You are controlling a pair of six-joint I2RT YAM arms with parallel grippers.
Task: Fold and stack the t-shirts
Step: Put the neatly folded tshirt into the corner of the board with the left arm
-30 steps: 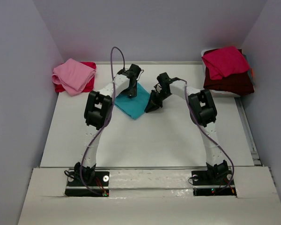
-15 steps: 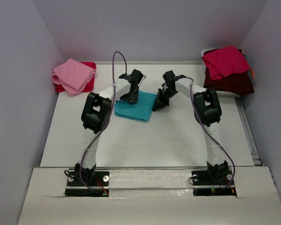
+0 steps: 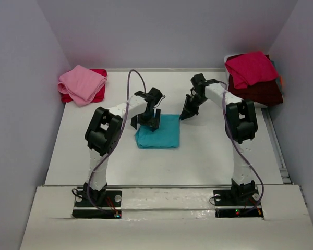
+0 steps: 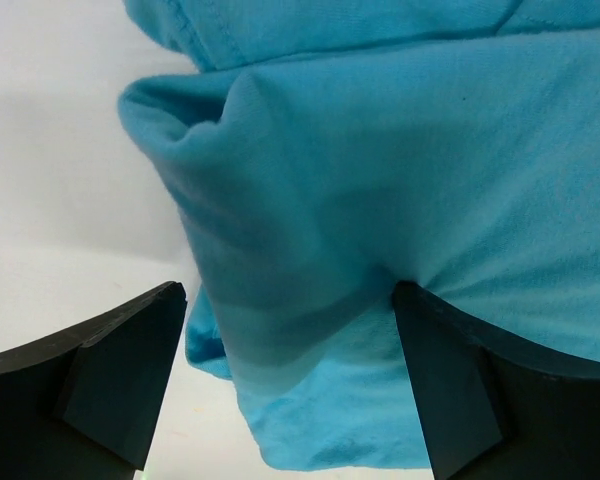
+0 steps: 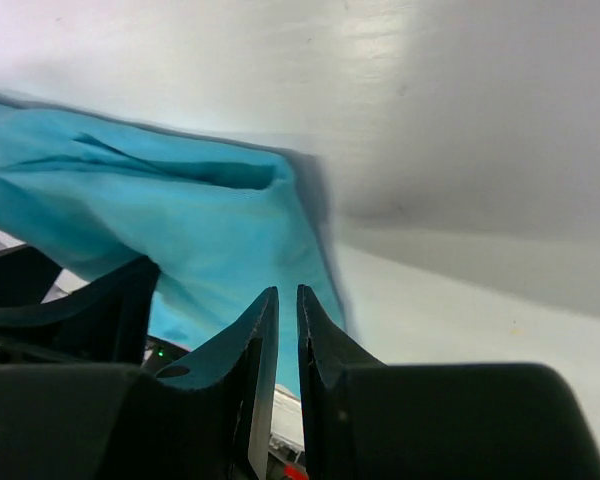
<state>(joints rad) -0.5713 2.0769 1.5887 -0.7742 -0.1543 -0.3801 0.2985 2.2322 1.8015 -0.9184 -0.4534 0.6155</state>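
- Turquoise t-shirt (image 3: 164,136) lies folded, mid-bench (image 3: 214,151).
- L gripper (image 3: 147,124): jaws spread wide astride shirt's left edge.
- R gripper (image 3: 185,114): jaws all but pressed together by shirt's far-right corner; grip on cloth unclear.

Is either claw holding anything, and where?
Nothing is held: the left claw is open over the turquoise t-shirt; the right claw is shut and empty beside it.
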